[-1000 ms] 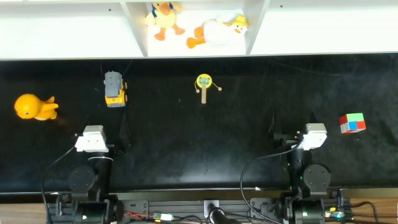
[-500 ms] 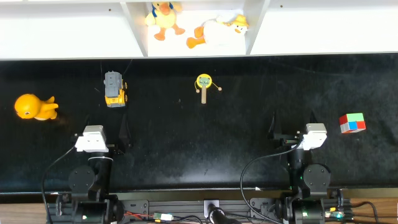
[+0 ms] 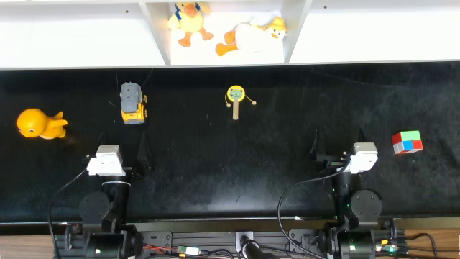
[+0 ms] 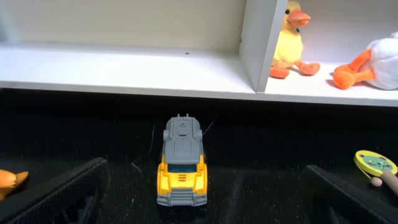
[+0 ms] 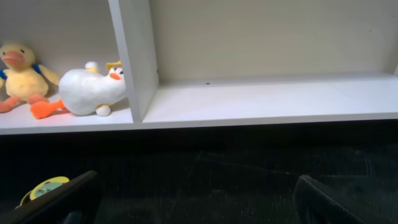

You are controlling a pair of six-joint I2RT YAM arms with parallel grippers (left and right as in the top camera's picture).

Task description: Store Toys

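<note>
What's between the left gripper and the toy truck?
Nothing; only bare black mat separates left gripper from toy truck, shown in left wrist and top views.

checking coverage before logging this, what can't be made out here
Orange duck toy: left wrist view, cut off by the edge, only a tip shows.
Rattle drum: left wrist view, handle cut off by the edge.
Colour cube: top view, underside hidden.

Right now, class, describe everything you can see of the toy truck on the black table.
The toy truck has a yellow body and a grey top, seemingly plastic. It stands upright on its wheels on the black table, before the white shelf, between an orange duck and a rattle. Nothing but the table touches it.
</note>
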